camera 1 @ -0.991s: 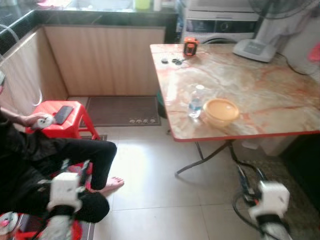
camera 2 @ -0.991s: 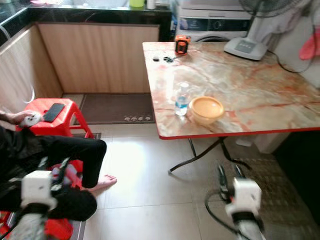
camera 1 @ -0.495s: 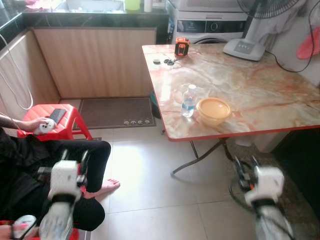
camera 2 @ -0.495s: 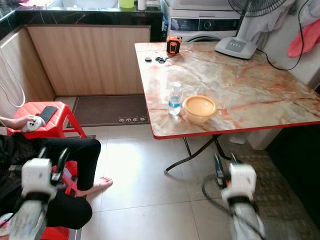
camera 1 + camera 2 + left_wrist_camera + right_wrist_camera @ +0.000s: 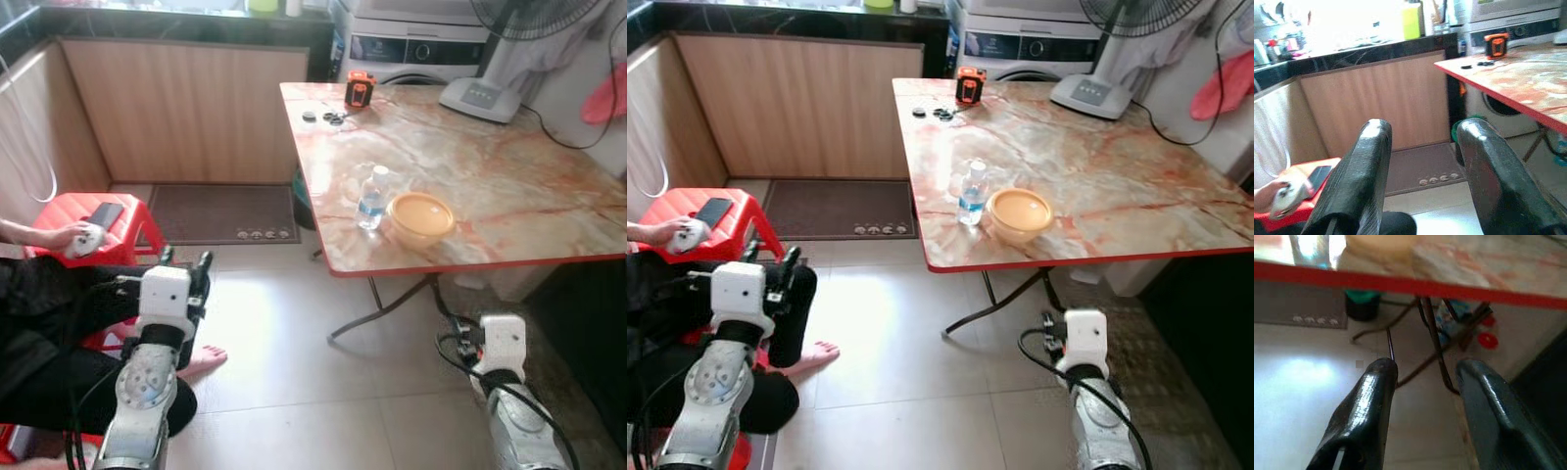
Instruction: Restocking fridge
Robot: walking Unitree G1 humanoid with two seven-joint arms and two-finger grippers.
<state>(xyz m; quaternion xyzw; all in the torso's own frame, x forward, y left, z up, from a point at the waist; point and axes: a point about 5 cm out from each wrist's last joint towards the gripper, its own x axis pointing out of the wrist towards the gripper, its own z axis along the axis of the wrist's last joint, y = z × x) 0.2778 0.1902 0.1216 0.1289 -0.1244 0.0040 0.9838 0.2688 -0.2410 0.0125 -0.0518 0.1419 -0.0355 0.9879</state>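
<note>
A small clear water bottle (image 5: 371,196) stands near the front edge of a marble table (image 5: 509,166) with a red rim. Beside the bottle sits a yellow-orange bowl (image 5: 421,217). My left gripper (image 5: 184,262) is low on the left, over the floor by a seated person's leg, fingers open and empty. Its wrist view looks toward the table's far corner. My right gripper (image 5: 458,331) hangs open below the table's front edge. Its wrist view looks slightly down past the red rim (image 5: 1449,284) at the folding legs (image 5: 1430,333).
A person (image 5: 44,323) sits at the left, a hand on a white controller on a red stool (image 5: 132,211) with a phone (image 5: 106,213). An orange tape measure (image 5: 359,90) and a fan base (image 5: 480,95) are on the table. A doormat (image 5: 225,211) lies by the wooden cabinets.
The camera has shifted as I moved. Both arms have come up into clearer view, and the left gripper now stands higher, in front of the person's knee.
</note>
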